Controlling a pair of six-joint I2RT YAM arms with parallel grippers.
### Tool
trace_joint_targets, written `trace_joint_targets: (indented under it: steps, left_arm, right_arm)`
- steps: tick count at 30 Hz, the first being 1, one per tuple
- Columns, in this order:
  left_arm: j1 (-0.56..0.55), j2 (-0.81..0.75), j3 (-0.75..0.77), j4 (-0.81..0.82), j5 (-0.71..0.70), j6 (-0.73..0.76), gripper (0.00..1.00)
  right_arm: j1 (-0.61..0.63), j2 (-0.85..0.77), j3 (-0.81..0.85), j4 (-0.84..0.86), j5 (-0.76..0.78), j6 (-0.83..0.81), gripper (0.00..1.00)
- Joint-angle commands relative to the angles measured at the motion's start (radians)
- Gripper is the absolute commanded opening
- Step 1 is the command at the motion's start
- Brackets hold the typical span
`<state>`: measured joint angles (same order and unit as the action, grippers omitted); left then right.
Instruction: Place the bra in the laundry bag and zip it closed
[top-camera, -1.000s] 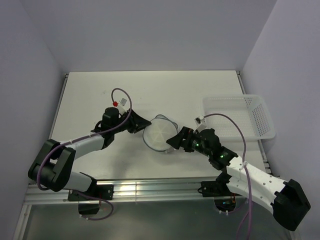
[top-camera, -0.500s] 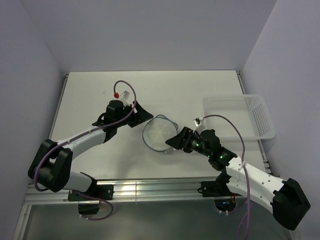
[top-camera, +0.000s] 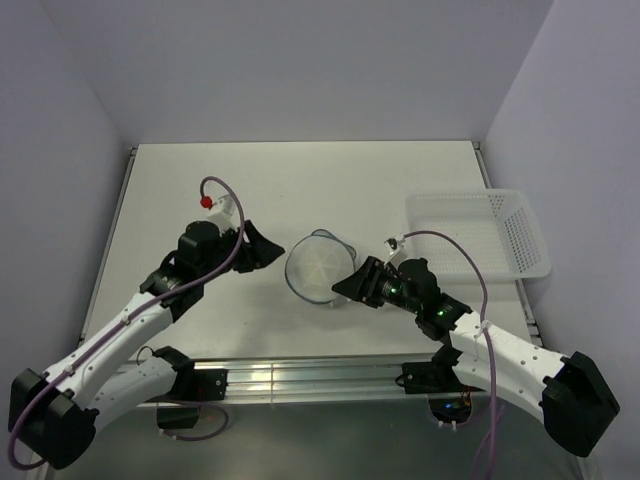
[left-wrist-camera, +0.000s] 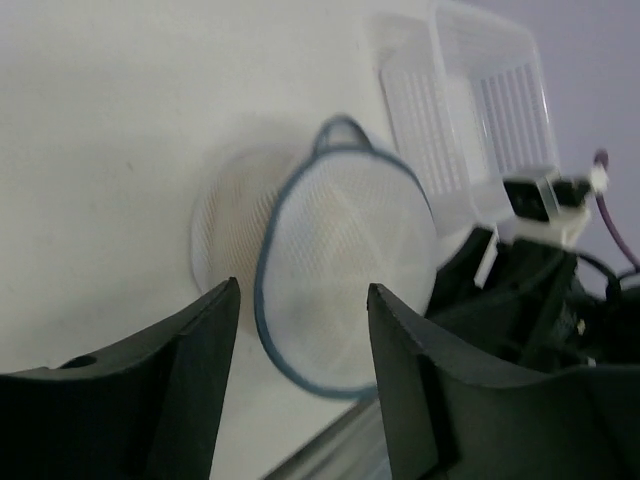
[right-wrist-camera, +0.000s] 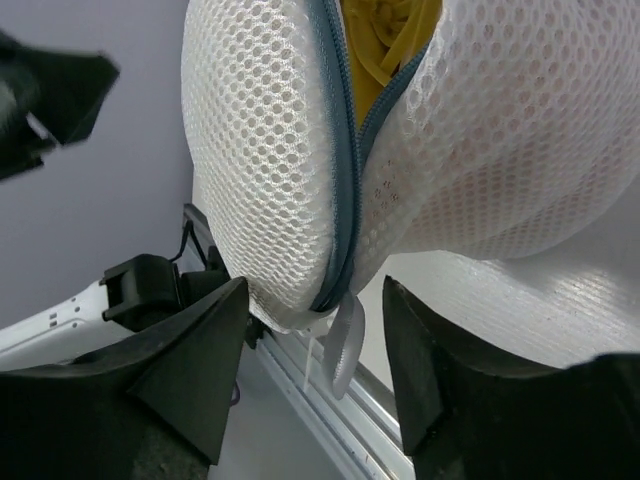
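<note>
Laundry bag (top-camera: 320, 266): mid-table, between the two grippers, left of the white basket (top-camera: 460, 197). Seen from the right wrist with its zip (right-wrist-camera: 338, 170) gaping at the top and shut only along the lower stretch. Yellow bra (right-wrist-camera: 385, 40) inside, peeking through that gap. White ribbon tab (right-wrist-camera: 345, 345) hanging at the zip's low end, between the right fingers; cannot tell whether it belongs to the slider.

Right gripper (top-camera: 342, 280): at the bag's near right rim, jaws spread to either side of it, pinching nothing as far as can be told. Left gripper (top-camera: 262, 248): off to the left, apart from the bag, jaws wide and empty.

Likely troubles:
- With nothing bracing the left side, a tug on the tab probably drags the light pouch across the table (top-camera: 300, 180) instead of running the slider.
- Closing on mesh instead of the tab risks a snag or a slip.
- Fabric lying in the gap could jam in the teeth.
- Squeezing the dome may push the bra back out.
</note>
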<state>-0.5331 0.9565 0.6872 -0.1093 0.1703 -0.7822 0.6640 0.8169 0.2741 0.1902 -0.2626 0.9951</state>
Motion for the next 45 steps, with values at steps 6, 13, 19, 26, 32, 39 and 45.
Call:
trace_joint_targets:
  steps: [6, 13, 19, 26, 32, 39, 45]
  left_arm:
    - [-0.298, -0.165, -0.051, -0.205, 0.066, 0.103, 0.34]
    - [-0.473, -0.023, -0.012, -0.118, -0.023, 0.089, 0.34]
    - [-0.518, 0.100, 0.003, 0.049, -0.055, 0.051, 0.46]
    - [-0.561, 0.223, 0.025, 0.132, -0.164, 0.043, 0.52]
    - [-0.596, 0.297, 0.057, 0.155, -0.326, 0.050, 0.52]
    - [-0.686, 0.395, 0.146, 0.112, -0.514, 0.080, 0.53]
    - [-0.689, 0.407, 0.152, 0.106, -0.575, 0.072, 0.47]
  right_arm:
    - [-0.003, 0.019, 0.008, 0.106, -0.006, 0.027, 0.42]
    - [-0.004, 0.054, 0.007, 0.176, 0.022, 0.053, 0.24]
    - [-0.004, 0.076, 0.027, 0.181, 0.063, 0.037, 0.08]
    - [-0.003, 0.087, 0.036, 0.192, 0.085, 0.031, 0.00]
    - [-0.003, 0.097, 0.033, 0.213, 0.092, 0.034, 0.00]
    - [-0.004, 0.111, 0.022, 0.239, 0.080, 0.036, 0.00]
    - [-0.004, 0.114, 0.020, 0.244, 0.069, 0.033, 0.00]
